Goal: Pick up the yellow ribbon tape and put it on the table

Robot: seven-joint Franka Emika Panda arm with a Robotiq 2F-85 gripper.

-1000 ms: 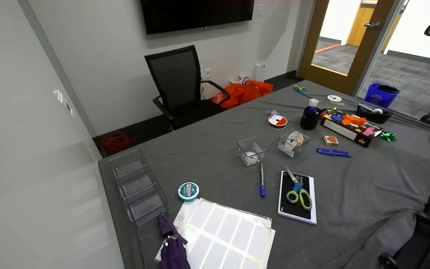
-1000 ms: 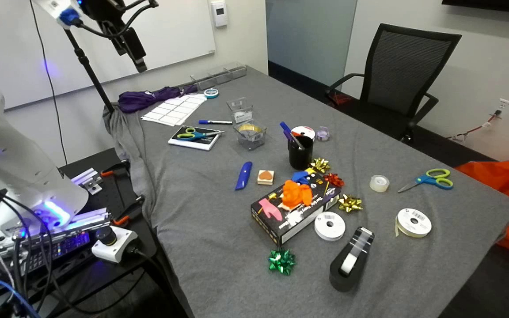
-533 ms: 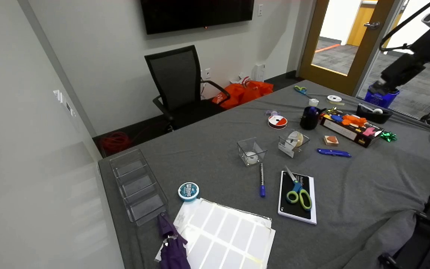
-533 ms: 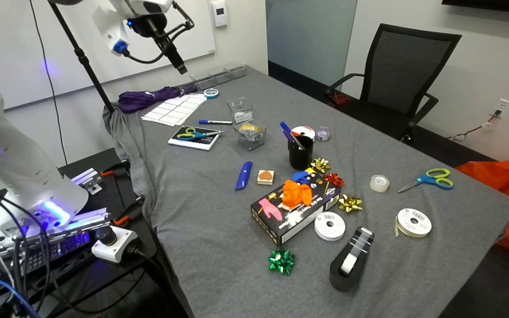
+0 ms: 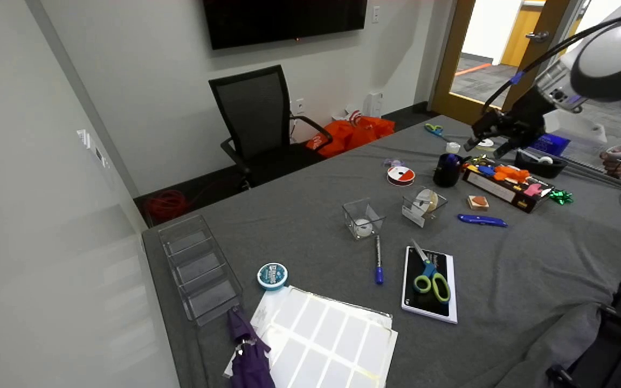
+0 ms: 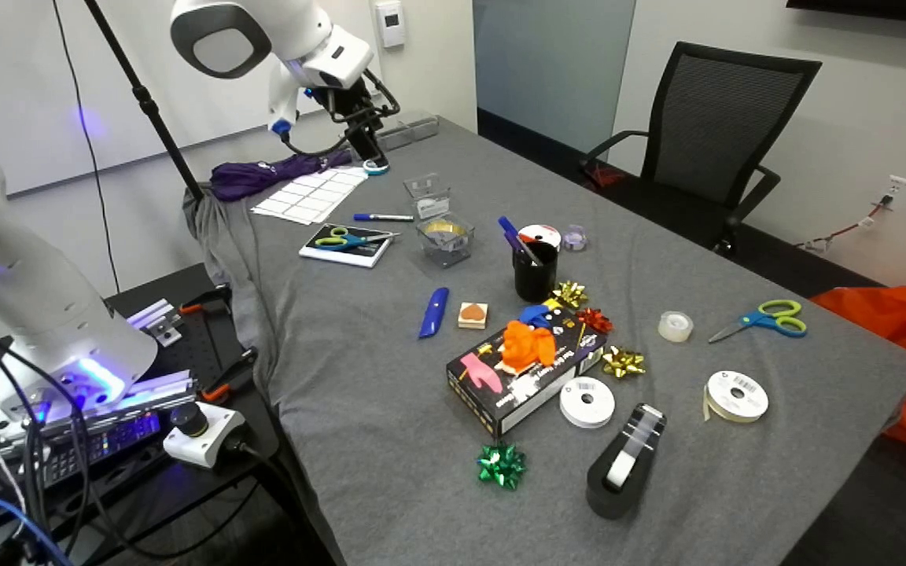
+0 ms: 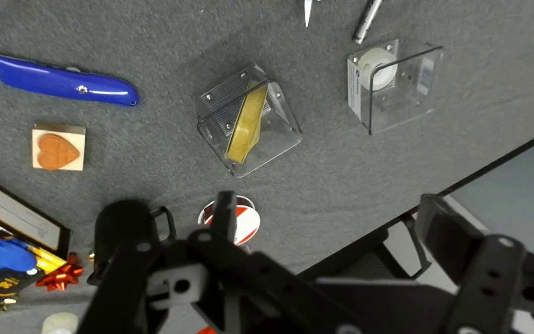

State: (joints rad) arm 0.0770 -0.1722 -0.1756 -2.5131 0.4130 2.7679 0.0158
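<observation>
Yellow tape point(image 7: 247, 123) in clear box point(image 7: 274, 143): likely light, firm; pinch upper edge across width. Tool point(image 7: 329, 204) spread wide, empty.

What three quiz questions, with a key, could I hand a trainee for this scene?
1. Multiple choice: in the wrist view, where is the yellow ribbon tape? (a) in the black mug; (b) in a clear box; (c) under the blue knife.
2. True or false: the gripper is open.
3. Short answer: in the wrist view, which shape shows on the small cream-coloured block?
Key: 1 b; 2 true; 3 a heart.
</observation>
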